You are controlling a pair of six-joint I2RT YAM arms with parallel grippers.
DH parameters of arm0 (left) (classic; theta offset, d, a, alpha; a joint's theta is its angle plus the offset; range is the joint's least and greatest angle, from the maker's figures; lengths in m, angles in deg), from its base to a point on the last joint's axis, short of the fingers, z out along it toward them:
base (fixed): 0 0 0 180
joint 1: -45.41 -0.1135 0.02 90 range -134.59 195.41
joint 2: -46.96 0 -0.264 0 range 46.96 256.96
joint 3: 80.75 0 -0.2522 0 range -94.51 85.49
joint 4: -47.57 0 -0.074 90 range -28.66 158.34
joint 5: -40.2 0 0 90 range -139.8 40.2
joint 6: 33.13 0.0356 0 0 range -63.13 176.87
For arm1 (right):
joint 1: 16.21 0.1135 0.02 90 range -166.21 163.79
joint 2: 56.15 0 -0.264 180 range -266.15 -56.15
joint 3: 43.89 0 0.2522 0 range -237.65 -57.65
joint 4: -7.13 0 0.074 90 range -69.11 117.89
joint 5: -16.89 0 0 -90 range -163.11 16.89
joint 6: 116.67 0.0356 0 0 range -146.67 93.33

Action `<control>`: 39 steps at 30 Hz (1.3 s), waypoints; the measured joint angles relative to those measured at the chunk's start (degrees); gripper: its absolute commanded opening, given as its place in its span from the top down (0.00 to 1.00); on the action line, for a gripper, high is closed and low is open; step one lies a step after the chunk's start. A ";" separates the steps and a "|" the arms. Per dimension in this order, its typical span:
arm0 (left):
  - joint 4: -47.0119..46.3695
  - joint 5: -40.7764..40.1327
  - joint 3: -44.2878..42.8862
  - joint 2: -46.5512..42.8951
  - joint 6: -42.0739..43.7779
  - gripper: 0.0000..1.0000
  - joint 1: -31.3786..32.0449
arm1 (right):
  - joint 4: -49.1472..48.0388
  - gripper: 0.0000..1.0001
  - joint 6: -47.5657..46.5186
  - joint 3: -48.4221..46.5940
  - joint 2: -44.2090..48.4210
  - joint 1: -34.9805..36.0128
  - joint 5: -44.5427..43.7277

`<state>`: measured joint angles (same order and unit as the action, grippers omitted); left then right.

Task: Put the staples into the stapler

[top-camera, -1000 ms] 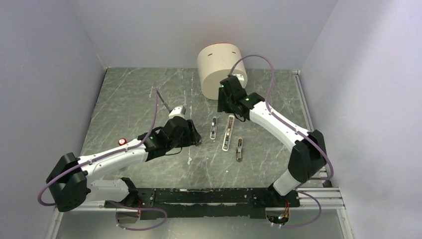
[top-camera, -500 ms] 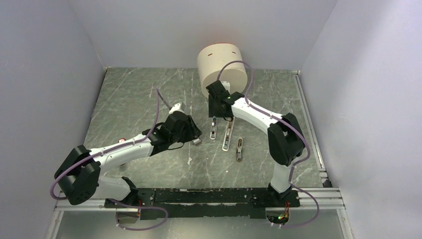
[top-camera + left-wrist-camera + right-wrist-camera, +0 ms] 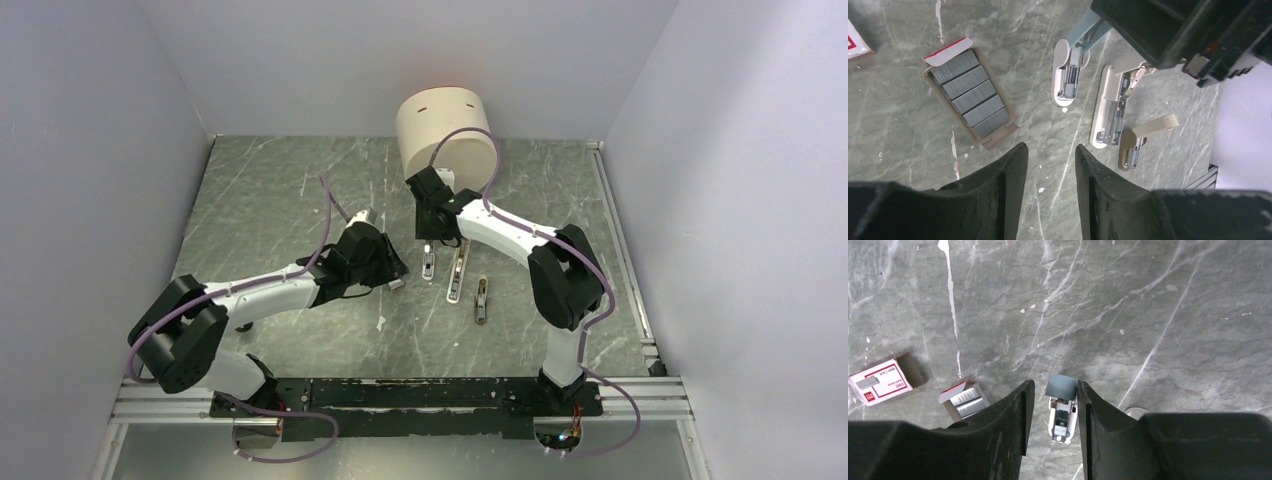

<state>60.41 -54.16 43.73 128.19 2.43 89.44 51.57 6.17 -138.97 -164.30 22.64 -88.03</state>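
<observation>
**Staples laid open, stapler not yet in hand**

From above, we see the left gripper low over the table, just left of three short bars; the right gripper hangs at the far end of the pale blue piece; the white stapler lies just beside that piece, untouched.

In the left wrist view, our left jaws stand apart with nothing between them; the staples lie as grey ridged blocks in their open tray, near the stapler; we judge a block light but brittle, apt to snap along its ridges, so best pinched across its long sides.

In the right wrist view, the jaws straddle the pale blue piece; whether they pinch it we cannot tell; the red-and-white box lies well off to one side; the stapler looks stiff, light and likely to skid on the smooth stone, so we would take its body across the width.
</observation>
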 measured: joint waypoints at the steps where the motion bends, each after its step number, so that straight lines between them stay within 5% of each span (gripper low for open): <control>1: 0.02 0.07 -0.11 0.55 0.00 0.55 -0.07 | 0.00 0.60 0.13 0.00 -0.04 0.02 -0.17; 10: -0.13 1.09 -3.78 7.67 0.74 0.56 -1.09 | 0.04 0.58 0.31 0.00 -1.29 0.24 -2.58; 16: -1.14 2.71 -6.27 11.74 1.16 0.57 -2.03 | 0.13 0.73 0.17 0.00 -2.36 0.50 -2.67; 39: -9.90 11.19 -11.06 25.38 2.03 0.85 -2.69 | -4.66 0.77 -0.72 4.48 0.33 0.70 -2.01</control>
<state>50.51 -42.97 32.67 153.57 4.47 86.75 46.91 5.45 -134.49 -163.98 23.34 -90.04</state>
